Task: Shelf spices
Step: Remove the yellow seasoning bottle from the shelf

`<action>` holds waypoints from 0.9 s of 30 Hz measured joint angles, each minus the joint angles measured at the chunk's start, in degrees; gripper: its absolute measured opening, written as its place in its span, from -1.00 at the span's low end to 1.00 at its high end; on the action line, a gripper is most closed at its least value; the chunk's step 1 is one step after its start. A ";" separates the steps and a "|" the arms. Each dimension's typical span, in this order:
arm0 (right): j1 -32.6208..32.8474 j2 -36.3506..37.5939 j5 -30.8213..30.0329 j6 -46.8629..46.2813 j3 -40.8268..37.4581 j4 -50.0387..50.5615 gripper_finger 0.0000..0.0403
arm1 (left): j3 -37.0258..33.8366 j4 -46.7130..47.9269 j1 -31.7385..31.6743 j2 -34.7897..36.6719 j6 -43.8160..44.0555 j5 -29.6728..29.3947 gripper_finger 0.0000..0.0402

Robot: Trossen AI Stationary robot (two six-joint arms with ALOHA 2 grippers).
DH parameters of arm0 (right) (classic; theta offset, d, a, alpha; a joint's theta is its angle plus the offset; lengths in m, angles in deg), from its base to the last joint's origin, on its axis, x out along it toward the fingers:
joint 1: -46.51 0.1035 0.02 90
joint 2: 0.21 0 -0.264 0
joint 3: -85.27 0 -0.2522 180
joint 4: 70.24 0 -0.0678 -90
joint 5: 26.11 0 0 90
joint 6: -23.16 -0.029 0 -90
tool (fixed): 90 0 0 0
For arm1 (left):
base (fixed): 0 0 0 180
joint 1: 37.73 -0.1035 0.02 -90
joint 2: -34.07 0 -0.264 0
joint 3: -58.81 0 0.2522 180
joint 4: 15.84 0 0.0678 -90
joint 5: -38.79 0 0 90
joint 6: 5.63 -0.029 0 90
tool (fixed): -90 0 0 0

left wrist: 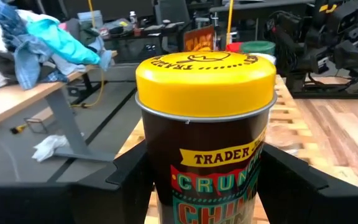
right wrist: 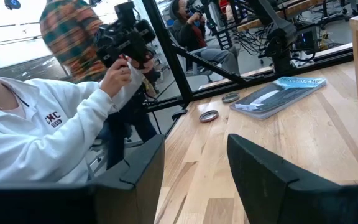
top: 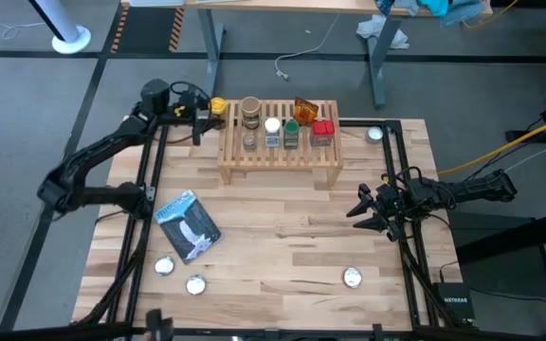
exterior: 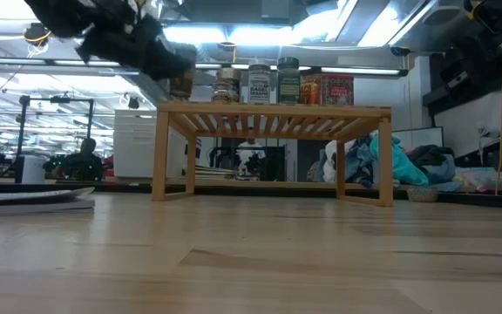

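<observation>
Left gripper (top: 207,109) jaws clenched on yellow-lidded brown spice jar (left wrist: 204,124), carried beside light-wood slatted shelf (top: 278,156) for placing; right gripper (top: 366,213) jaws released, idle above the surface.

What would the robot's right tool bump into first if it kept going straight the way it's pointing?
Probably nothing close. The open right tool points left across bare wooden tabletop. Farther along lies the flat blue-and-white pouch, though depth is hard to judge, so it might pass beside it.

Blue-and-white pouch (top: 189,224), four silver discs (top: 164,267) on wooden tabletop (top: 282,246)
</observation>
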 joint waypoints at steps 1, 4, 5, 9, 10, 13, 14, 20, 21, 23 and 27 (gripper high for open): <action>0.00 0.00 0.00 0.00 0.00 0.00 -0.10 | 0.00 1.49 0.50 1.72 0.01 -1.04 0.12; -0.01 0.00 -0.01 0.00 0.00 0.01 -0.10 | 0.00 6.70 2.62 6.83 0.32 -4.96 0.12; -0.02 0.00 -0.02 0.00 0.00 0.00 -0.10 | 0.00 8.64 3.57 8.47 0.47 -6.52 0.12; -0.01 0.00 0.00 0.00 0.00 -0.01 -0.10 | 0.00 16.10 8.76 14.03 1.90 -14.26 0.12; -0.01 0.00 0.00 0.00 0.00 0.00 -0.10 | 0.00 17.68 10.40 15.17 2.44 -16.36 0.12; -0.02 0.00 0.00 0.00 0.00 0.00 -0.10 | 0.00 20.93 15.76 18.01 5.00 -22.52 0.12; 0.00 0.00 0.00 0.00 0.00 0.02 -0.10 | 0.00 21.67 17.55 18.74 5.76 -24.36 0.12; -0.02 0.00 0.00 0.00 0.00 0.00 -0.10 | -0.38 24.52 29.13 21.05 11.04 -37.92 0.12; 0.00 0.00 0.00 0.00 0.00 0.00 -0.10 | -0.91 24.22 30.93 21.40 11.62 -40.08 0.12; 0.00 0.00 0.00 0.00 0.00 0.00 -0.10 | -2.15 24.14 34.32 22.12 13.28 -43.62 0.12; 0.00 0.00 -0.01 0.00 0.00 0.02 -0.10 | -4.38 23.76 40.31 23.55 16.95 -49.67 0.12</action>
